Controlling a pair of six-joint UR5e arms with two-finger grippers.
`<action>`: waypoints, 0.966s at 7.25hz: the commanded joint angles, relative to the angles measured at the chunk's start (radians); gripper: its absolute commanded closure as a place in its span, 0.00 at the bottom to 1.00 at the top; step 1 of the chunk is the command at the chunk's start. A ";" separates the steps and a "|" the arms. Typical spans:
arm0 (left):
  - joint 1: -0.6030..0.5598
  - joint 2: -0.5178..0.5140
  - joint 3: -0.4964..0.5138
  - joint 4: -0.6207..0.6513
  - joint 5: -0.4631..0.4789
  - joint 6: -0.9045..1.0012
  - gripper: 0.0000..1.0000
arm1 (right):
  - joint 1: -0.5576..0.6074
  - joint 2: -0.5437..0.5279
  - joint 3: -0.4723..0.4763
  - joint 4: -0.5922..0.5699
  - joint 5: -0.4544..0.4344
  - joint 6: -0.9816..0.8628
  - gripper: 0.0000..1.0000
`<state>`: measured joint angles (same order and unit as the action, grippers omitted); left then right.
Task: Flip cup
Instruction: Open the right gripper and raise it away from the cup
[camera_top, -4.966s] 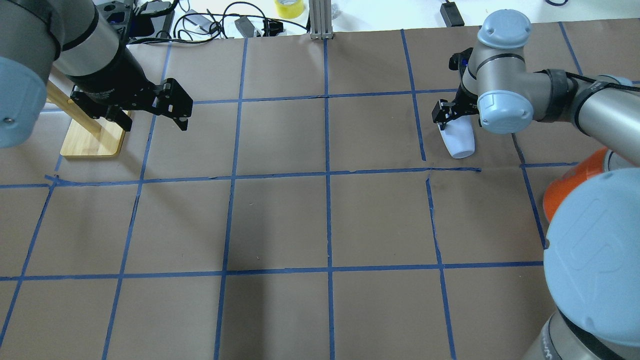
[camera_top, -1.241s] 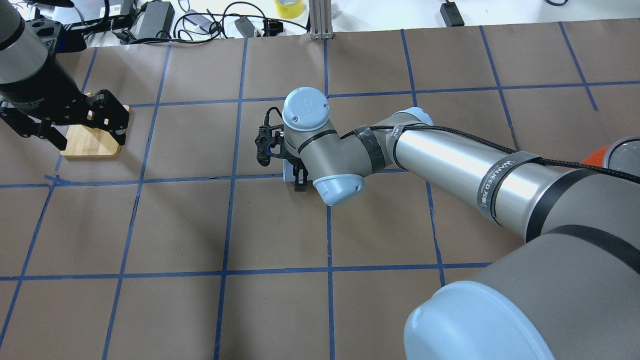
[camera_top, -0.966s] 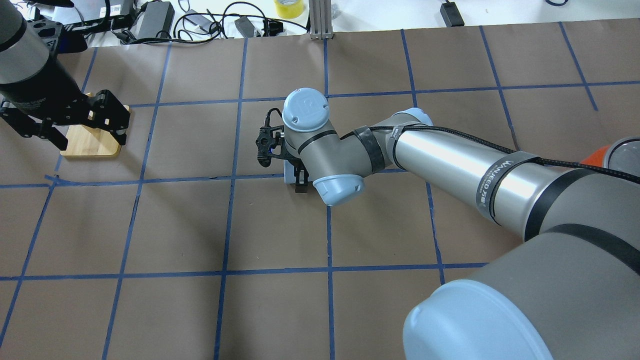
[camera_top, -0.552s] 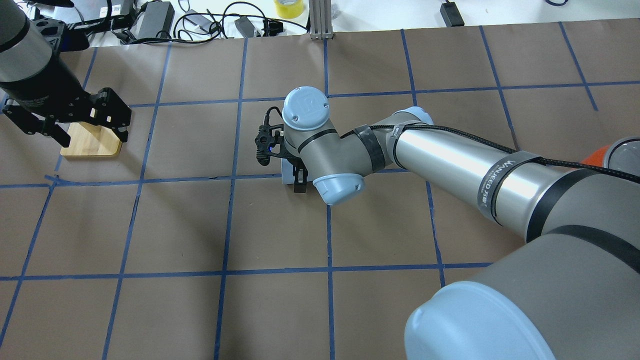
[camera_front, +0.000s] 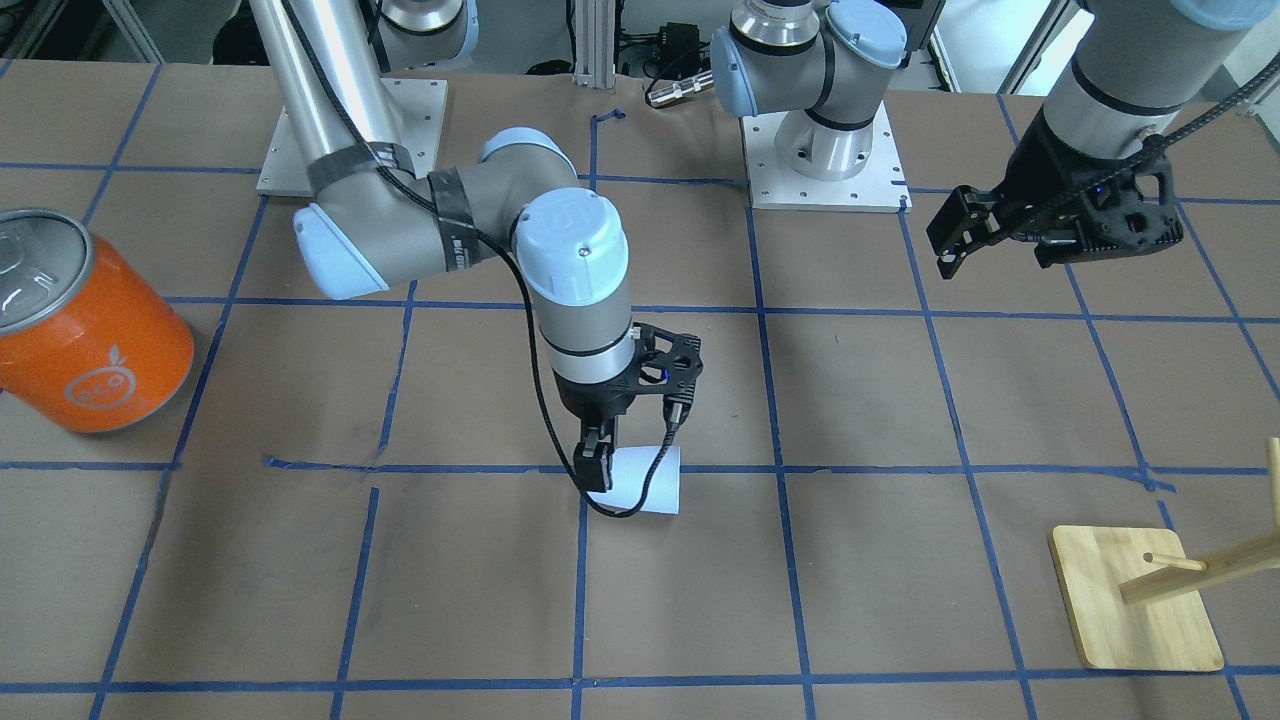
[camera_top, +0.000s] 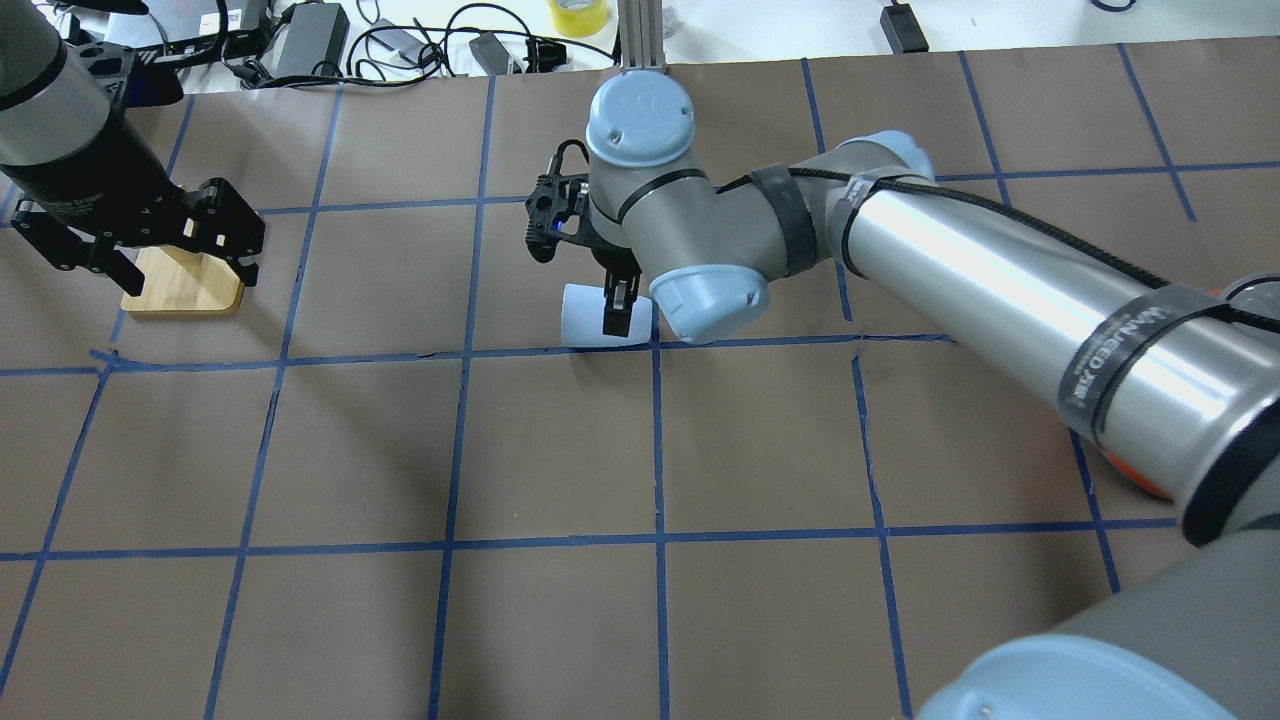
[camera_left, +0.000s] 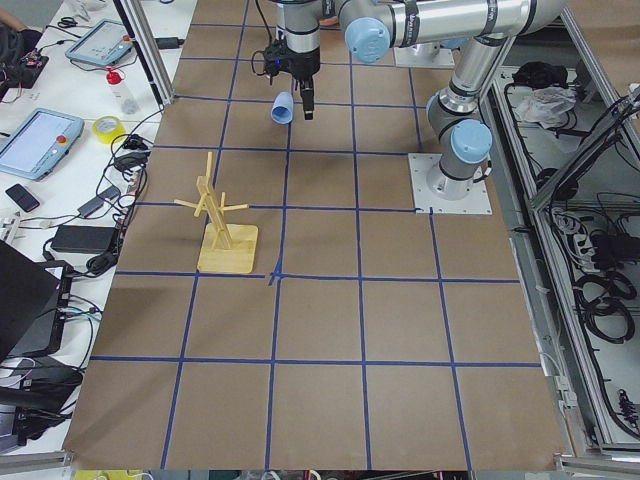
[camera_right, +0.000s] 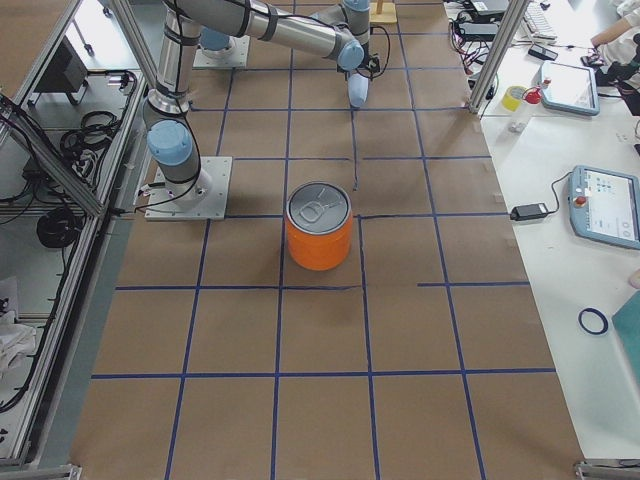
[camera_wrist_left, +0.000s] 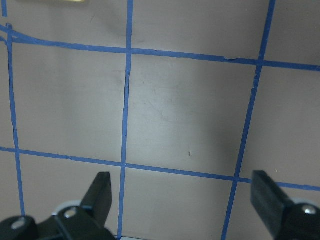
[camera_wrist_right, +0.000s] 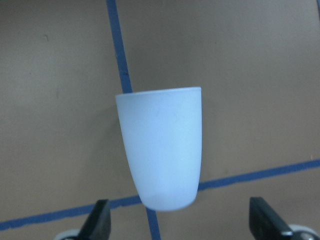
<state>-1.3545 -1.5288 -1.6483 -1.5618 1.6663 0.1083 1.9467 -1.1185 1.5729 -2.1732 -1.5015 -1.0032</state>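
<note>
Checking the feeds rn for anything readable, and tbh not much is showing. Overhead cam: the black strap (camera_top: 1110, 350) around the right arm (camera_top: 980, 265) is carrying white lettering. I'm reading it as "WANED" plus a couple more chars I'm not making out. Front cam: the orange can (camera_front: 100, 340) is showing a white outline fruit logo w/ small letters inside, but they're coming through too blurry for me. The blue joint cap (camera_front: 572, 232) on that same arm is showing a faint embossed mark that I'm not managing to read. Right-side cam: the tablet screen (camera_right: 608, 205) is displaying sth, way too small to read.
</note>
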 joint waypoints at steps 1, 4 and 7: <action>-0.011 -0.028 -0.004 0.082 -0.017 0.002 0.00 | -0.102 -0.146 -0.022 0.217 0.012 0.038 0.13; -0.044 -0.129 -0.013 0.137 -0.238 -0.004 0.00 | -0.317 -0.402 -0.027 0.567 0.014 0.079 0.09; -0.095 -0.279 -0.050 0.292 -0.483 -0.007 0.00 | -0.437 -0.475 -0.033 0.665 0.008 0.290 0.09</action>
<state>-1.4389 -1.7456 -1.6791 -1.3391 1.2761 0.1030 1.5393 -1.5730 1.5421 -1.5209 -1.4848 -0.8469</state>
